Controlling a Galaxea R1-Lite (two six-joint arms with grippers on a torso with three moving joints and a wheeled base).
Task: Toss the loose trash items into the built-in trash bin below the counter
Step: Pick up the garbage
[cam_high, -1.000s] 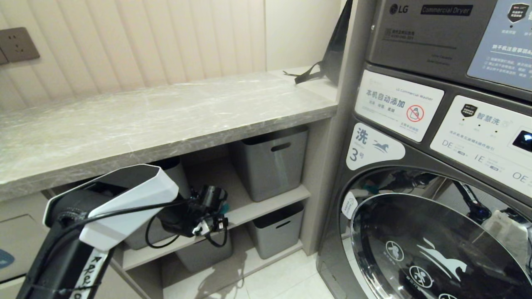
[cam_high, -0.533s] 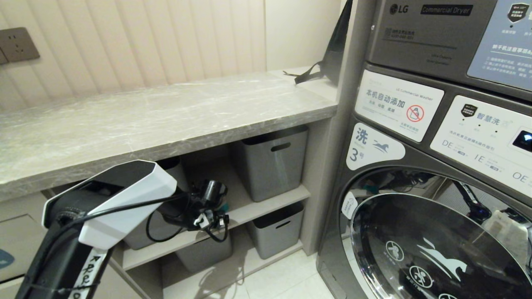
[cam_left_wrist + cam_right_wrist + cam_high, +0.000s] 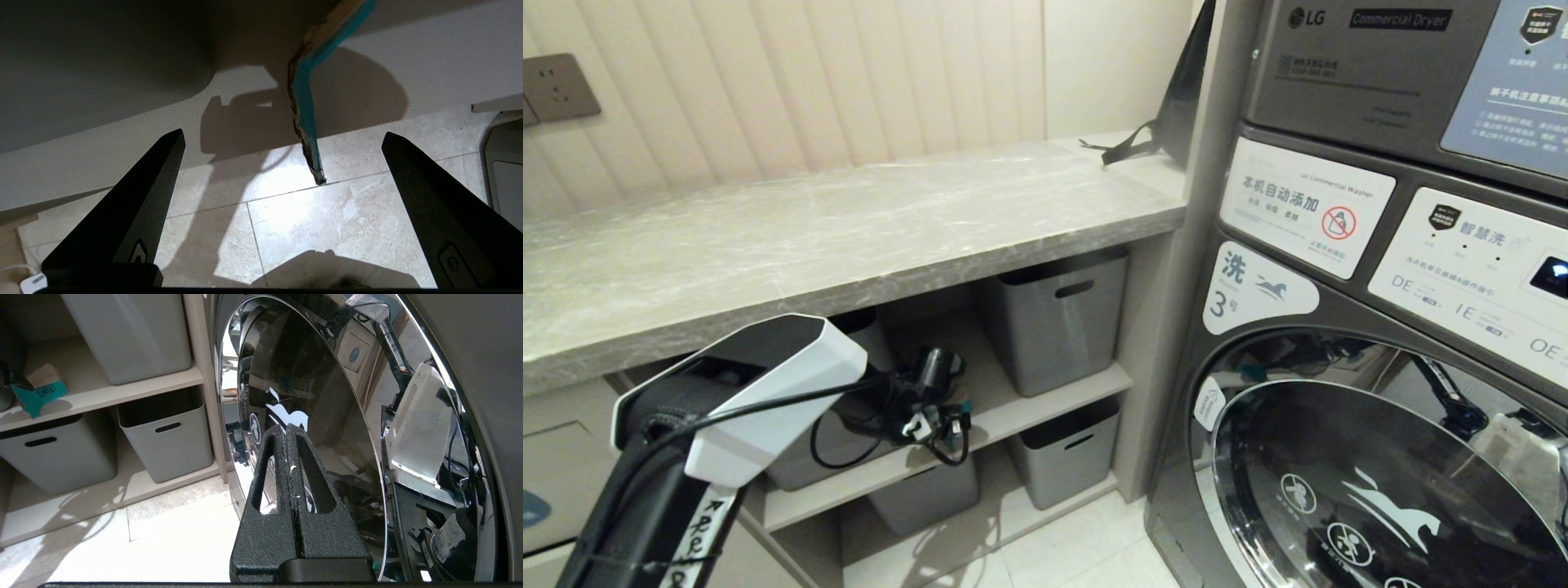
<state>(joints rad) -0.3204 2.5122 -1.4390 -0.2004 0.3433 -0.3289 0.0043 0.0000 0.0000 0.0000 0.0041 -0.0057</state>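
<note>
We see our left hand reaching in under the bench, over the upper shelf of the open shelving, with its two black fingers spread wide and nothing between them. In the left wrist view the teal paper scrap stands on edge on that shelf, ahead of the hand and in line with the gap between the fingers, nearer the one finger than the other; it touches neither. The scrap's torn lower tip overhangs the front edge of the shelf, with the pale floor tiles behind it. In the right wrist view the same scrap lies near the front edge of the upper shelf, apart from the grey tub standing on that shelf. Our right hand hangs low beside the chrome door of the washing machine, its fingers pressed together and holding nothing. The bench top carries only a black strapped bag at its far right corner. At the far left edge of the head view, a sliver of the blue sticker on the trash bin flap shows below the bench.
</note>
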